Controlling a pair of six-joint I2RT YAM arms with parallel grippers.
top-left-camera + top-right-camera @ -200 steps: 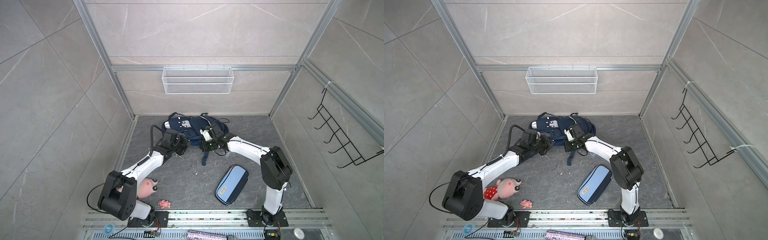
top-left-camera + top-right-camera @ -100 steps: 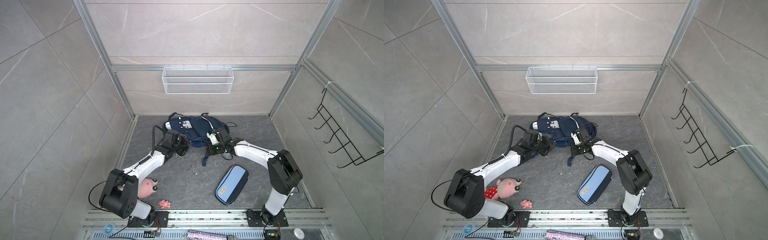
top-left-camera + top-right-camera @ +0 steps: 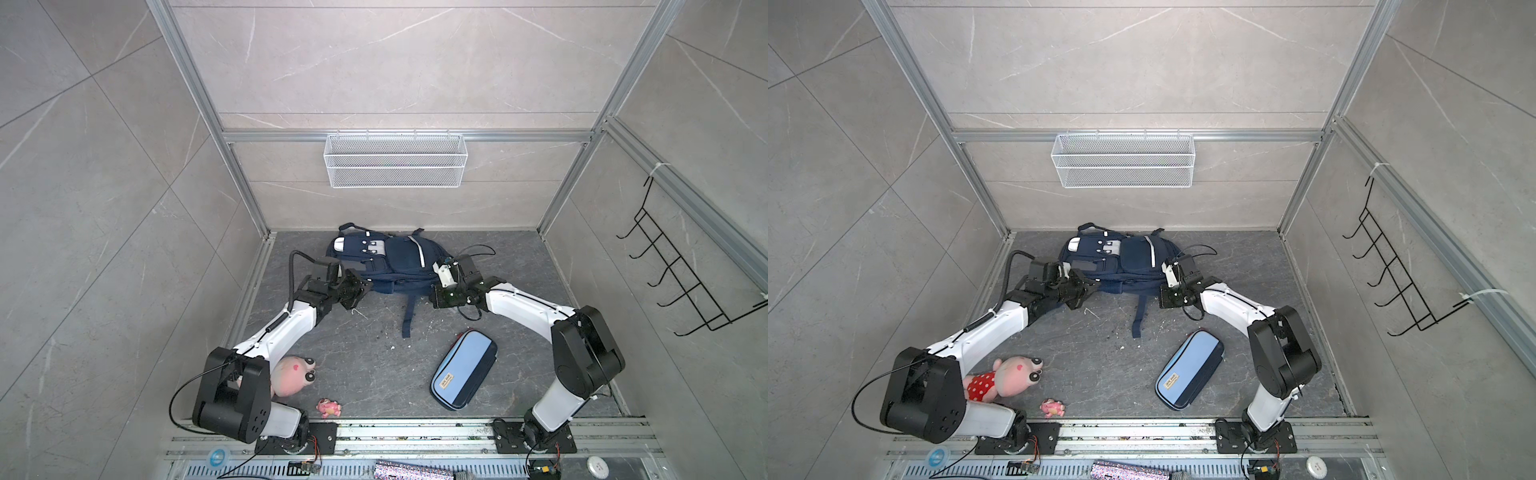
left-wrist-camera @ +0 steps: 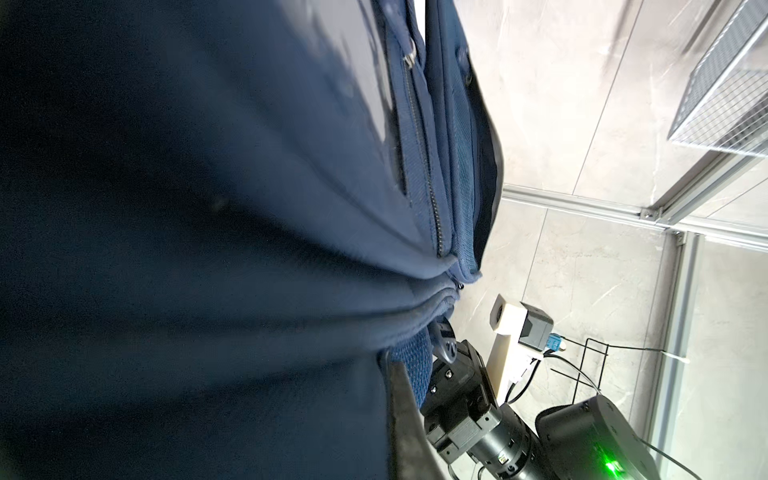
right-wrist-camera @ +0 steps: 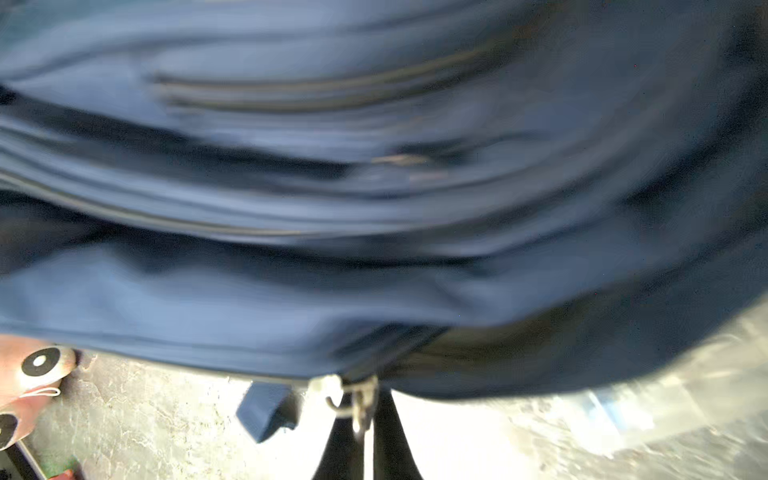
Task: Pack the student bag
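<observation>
**Desk:** Where in the frame?

**Photographer:** At the back of the grey floor [image 3: 353, 345], close to the rear wall. Student bag [image 3: 390, 266], navy with white stripes, lying flat with one strap trailing toward the front. Visible in both top views.

**Desk:** Held how?

**Photographer:** Pinched from both near corners. Left gripper [image 3: 360, 290] clamped tight at the near-left edge, seemingly on fabric, though only one finger [image 4: 401, 415] visible in the wrist view. Right gripper [image 5: 361, 419] closed fully on a metal zip pull [image 5: 360, 399] at the near-right edge.

**Desk:** Why that way?

**Photographer:** Probably to brace one side and draw the zip from the other. No open compartment visible, so judged barely begun as packing goes.

**Desk:** And around it?

**Photographer:** Light-blue pencil case [image 3: 464, 370] well apart, nearer the front. Pink plush toy [image 3: 291, 376] beside the left arm's base, with a small pink figure [image 3: 329, 408] nearby. Presumably all waiting to go in. White wire basket [image 3: 395, 160] on the back wall and black hook rack [image 3: 681, 282] on the right wall, neither in play.
</observation>
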